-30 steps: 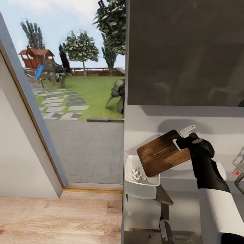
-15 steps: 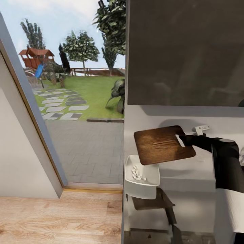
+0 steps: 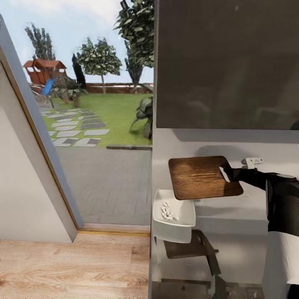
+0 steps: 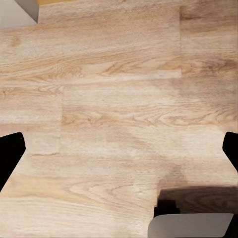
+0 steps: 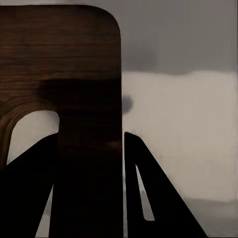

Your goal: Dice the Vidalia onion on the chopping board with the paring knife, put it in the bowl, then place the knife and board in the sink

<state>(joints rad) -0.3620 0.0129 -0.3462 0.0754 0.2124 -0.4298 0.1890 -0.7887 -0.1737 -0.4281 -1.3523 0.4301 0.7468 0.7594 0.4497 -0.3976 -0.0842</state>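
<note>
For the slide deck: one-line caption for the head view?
Right gripper holds the chopping board level above the countertop, beside the bowl of diced onion.

Chopping board [image 3: 201, 177] held level above bowl [image 3: 174, 214] holding diced onion [image 3: 167, 211].

There is no text, label, brand, number or sign that can be read in any of the pictures.
</note>
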